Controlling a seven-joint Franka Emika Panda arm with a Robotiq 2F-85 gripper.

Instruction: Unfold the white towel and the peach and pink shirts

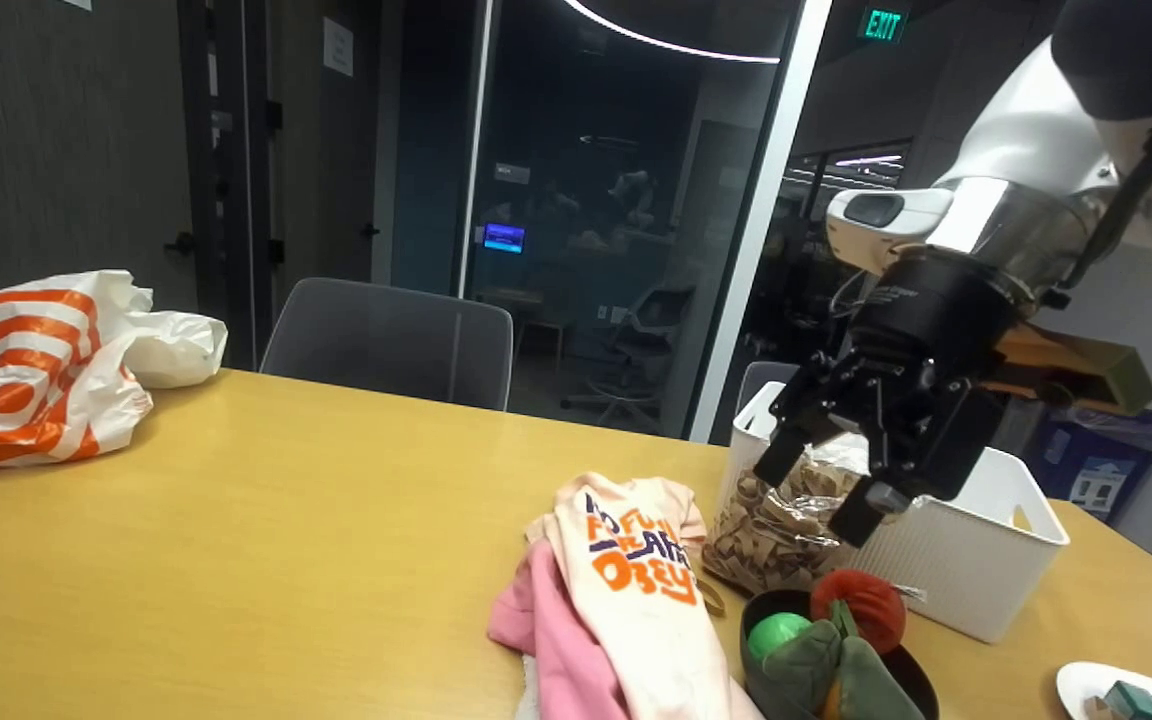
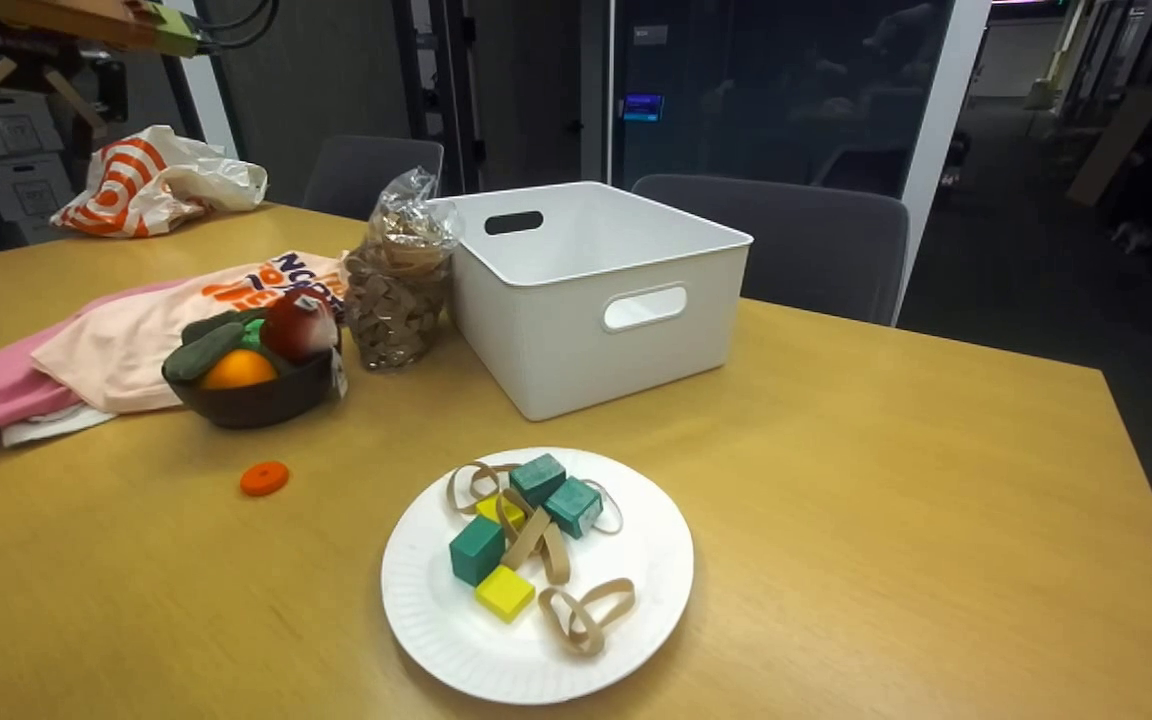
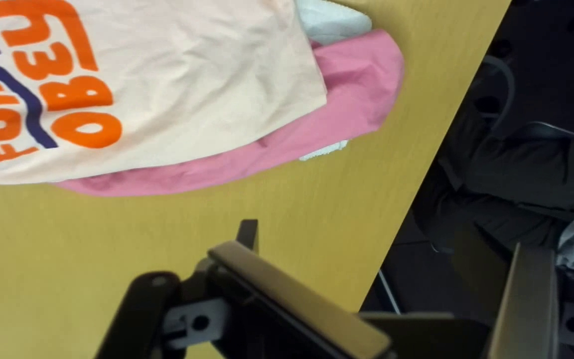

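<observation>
The peach shirt (image 1: 646, 630) with orange and navy print lies on top of the pink shirt (image 1: 561, 640). Both also show in an exterior view, peach (image 2: 136, 345) and pink (image 2: 6, 385), and in the wrist view, peach (image 3: 207, 80) and pink (image 3: 361, 80). The white towel (image 3: 334, 22) lies beneath them, mostly hidden; only its edges stick out, also in both exterior views (image 1: 528, 690) (image 2: 56, 425). My gripper (image 1: 818, 487) is open and empty, raised above the table. In the wrist view the jaws (image 3: 381, 249) are beside the stack, near the table edge.
A dark bowl (image 2: 256, 400) of toy produce and a clear bag of rubber bands (image 2: 391, 310) stand close beside the shirts. A white bin (image 2: 616, 340), a paper plate (image 2: 436, 640) with blocks, an orange disc (image 2: 264, 478) and a plastic bag (image 1: 26, 390) are on the table.
</observation>
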